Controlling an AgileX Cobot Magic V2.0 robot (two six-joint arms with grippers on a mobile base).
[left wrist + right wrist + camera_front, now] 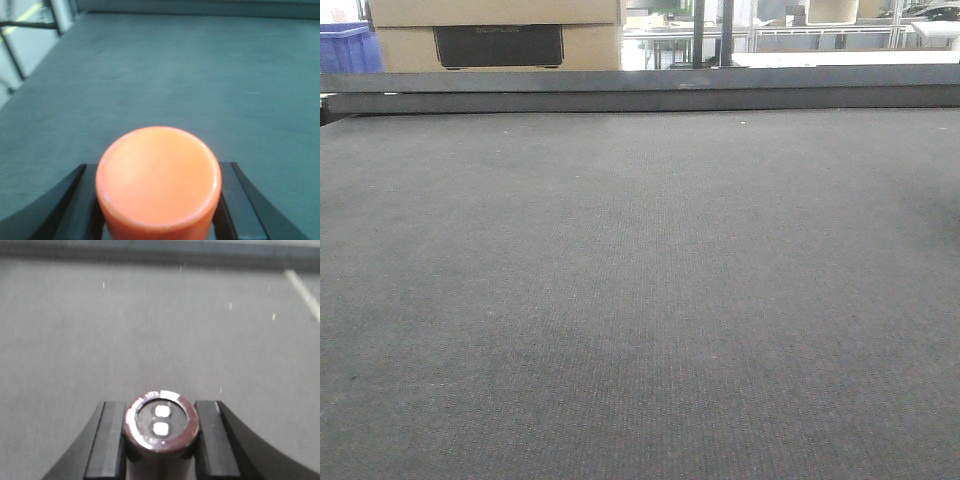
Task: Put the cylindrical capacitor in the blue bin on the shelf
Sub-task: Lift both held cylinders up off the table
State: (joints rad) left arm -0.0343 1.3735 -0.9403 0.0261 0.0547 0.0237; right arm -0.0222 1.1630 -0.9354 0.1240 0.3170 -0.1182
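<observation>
The cylindrical capacitor [161, 424], dark brown with a silvery rim and two pale terminals on its end face, stands between the black fingers of my right gripper [160, 442], which is shut on it just above the grey mat. My left gripper [158, 205] is shut on a smooth orange cylinder [159, 175] that fills the gap between its fingers. Neither gripper shows in the front view. A blue bin [345, 48] peeks in at the far top left beyond the table. The shelf is out of view.
A dark grey mat [640, 300] covers the table, which ends in a raised dark rail [640, 92] at the back. Behind it stands a cardboard box [495, 35] and dark posts [712, 30]. Metal frame legs [55, 15] show past the mat's left edge.
</observation>
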